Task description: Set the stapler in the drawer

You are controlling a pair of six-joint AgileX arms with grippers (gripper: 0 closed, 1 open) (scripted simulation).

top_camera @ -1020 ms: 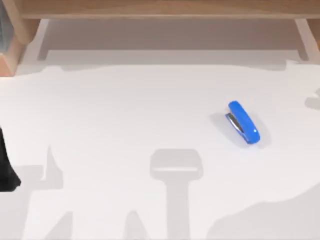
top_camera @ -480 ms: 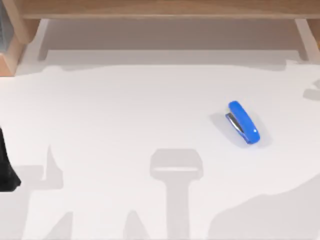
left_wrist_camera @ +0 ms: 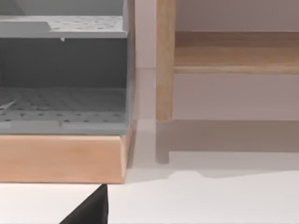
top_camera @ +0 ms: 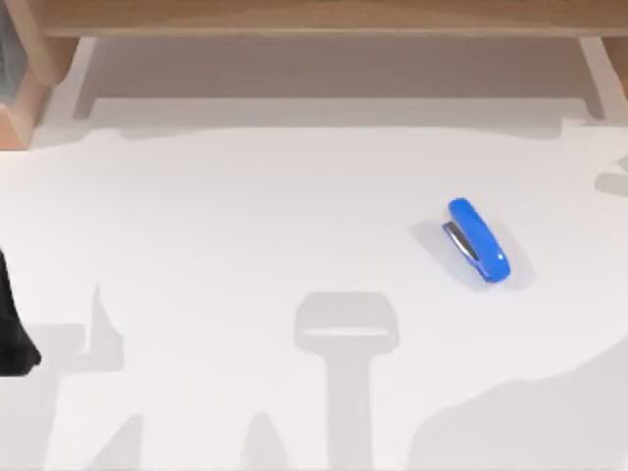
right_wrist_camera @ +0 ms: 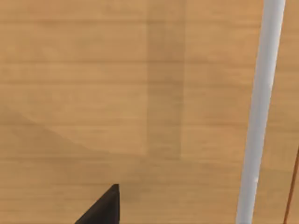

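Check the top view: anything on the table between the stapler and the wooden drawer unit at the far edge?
Nothing. In the top view the stretch from the stapler to the drawer unit is bare white table, crossed by shadow alone.

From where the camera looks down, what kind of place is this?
Probably a simulated office desk set-up: a plain white table bearing a blue stapler, and wooden furniture along the far edge. The left wrist view adds a grey perforated compartment in a wooden frame.
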